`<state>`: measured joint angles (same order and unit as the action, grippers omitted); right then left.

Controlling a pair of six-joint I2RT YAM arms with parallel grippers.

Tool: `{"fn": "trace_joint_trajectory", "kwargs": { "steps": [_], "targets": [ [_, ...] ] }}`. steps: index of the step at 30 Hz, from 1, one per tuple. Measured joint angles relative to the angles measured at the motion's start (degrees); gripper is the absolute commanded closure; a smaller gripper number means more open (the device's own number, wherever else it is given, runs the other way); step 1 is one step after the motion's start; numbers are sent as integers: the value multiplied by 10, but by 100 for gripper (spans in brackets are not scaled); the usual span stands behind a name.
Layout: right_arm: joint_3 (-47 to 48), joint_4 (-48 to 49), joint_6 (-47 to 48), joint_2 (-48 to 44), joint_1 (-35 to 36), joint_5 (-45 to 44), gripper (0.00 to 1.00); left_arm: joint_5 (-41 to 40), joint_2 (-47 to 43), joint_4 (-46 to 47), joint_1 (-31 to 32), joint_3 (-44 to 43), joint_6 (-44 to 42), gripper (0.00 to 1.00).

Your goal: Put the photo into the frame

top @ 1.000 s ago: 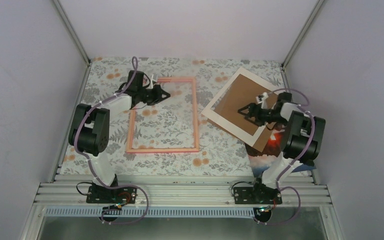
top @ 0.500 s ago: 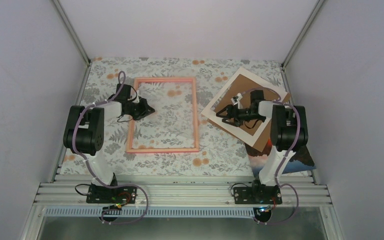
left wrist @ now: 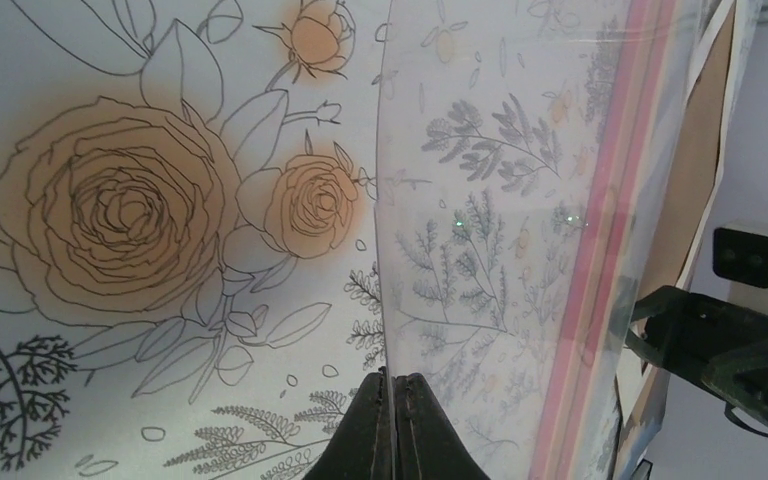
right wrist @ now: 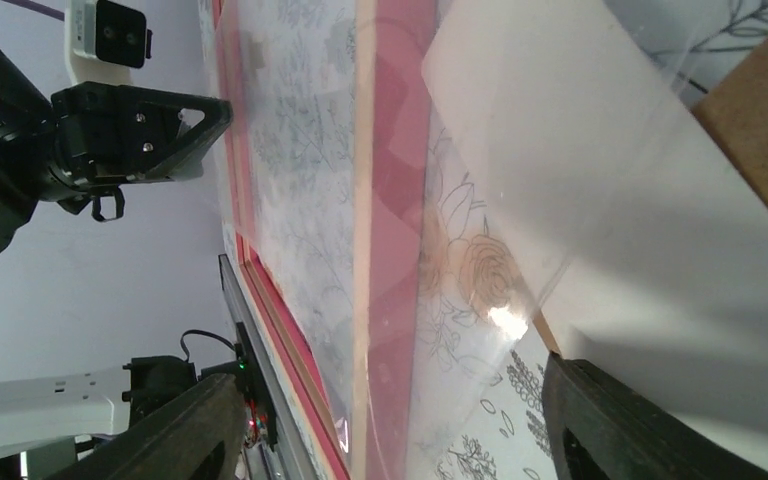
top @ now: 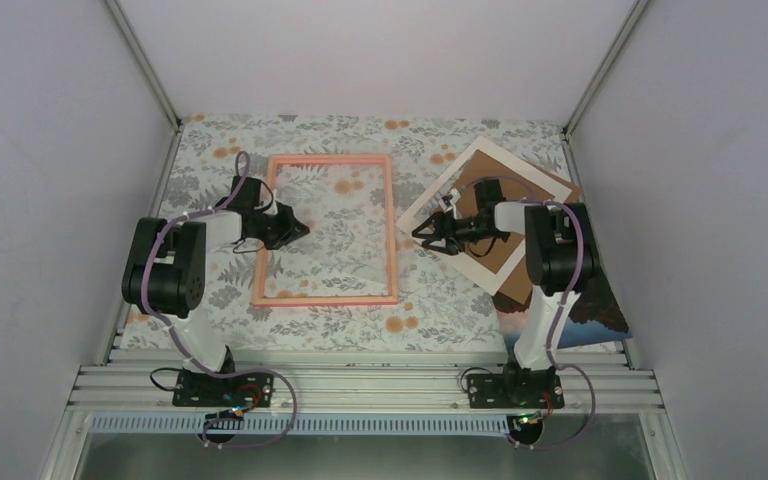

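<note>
Moved: right jaws swung left to white mat [top: 455, 180] corner; left jaws eased back | left pressed together; right spread | photo [top: 600, 318] near-right on bench [top: 440, 312], partly under backing board [top: 516, 288]; frame [top: 392, 225] left | shift mat gently; uncover photo

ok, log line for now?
left tool shut, over pink rectangular frame | right tool open, at white border mat edge | sunset paper photo outside frame, partly under brown board
</note>
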<state>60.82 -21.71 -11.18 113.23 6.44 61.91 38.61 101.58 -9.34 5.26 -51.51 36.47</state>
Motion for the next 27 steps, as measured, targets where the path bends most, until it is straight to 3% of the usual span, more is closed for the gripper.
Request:
{"fn": "trace_joint_trajectory", "kwargs": {
  "steps": [15,17,19,23,25,27],
  "targets": [
    [70,36,-55,43,15,2,78,22,-26,6,4,27,-25,97],
    [71,43,-58,43,15,5,90,23,-31,5,8,27,-36,93],
    [71,48,-59,44,16,6,96,25,-37,-2,16,26,-52,81],
    [78,47,-50,57,21,10,96,32,-50,-31,33,12,-91,40],
    [85,38,-36,67,22,12,96,33,-57,-50,36,-1,-115,29],
    [89,28,-20,73,22,13,96,32,-64,-65,35,-10,-140,24]
  ]
}}
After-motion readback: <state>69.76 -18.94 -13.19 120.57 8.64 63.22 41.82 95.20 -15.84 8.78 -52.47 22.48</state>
